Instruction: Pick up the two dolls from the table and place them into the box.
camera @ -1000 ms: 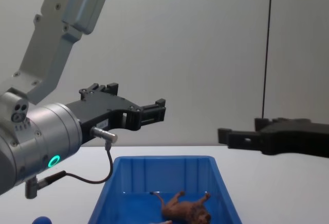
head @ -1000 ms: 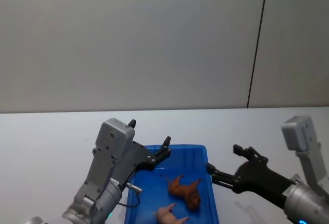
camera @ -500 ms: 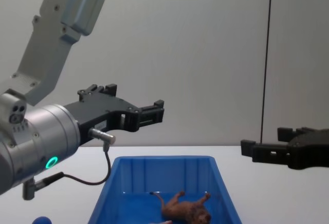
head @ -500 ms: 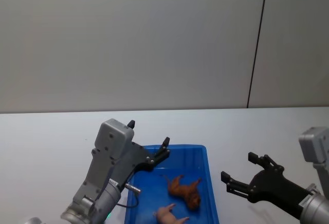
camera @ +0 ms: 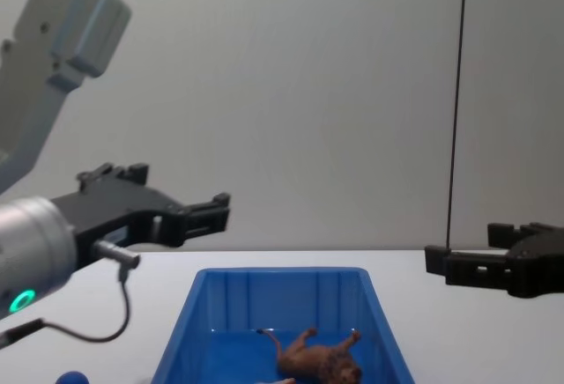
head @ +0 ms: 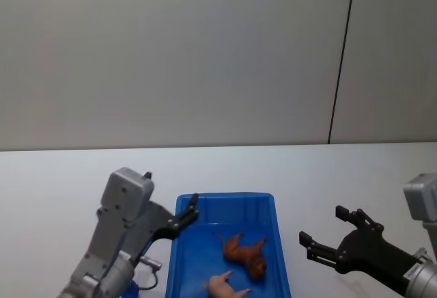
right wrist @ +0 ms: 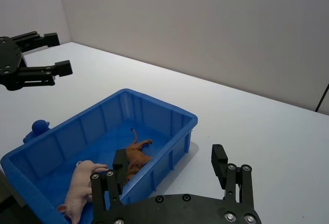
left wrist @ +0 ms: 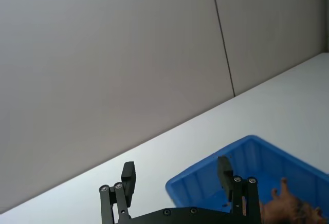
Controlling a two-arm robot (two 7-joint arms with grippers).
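The left gripper (left wrist: 176, 172) hovers above the box's (head: 225, 197) far left corner, its fingers spread wide and holding nothing. The right gripper (head: 322, 224), also wide and empty, hangs over the table (head: 328, 168), apart from the box's right wall. Inside the box, the lion (head: 246, 251) lies toppled near the middle of the floor with its legs up. The pig (head: 224, 286) lies just beside it, toward the near wall. A small blue duck (right wrist: 37, 127) sits on the table just outside the box's left wall.
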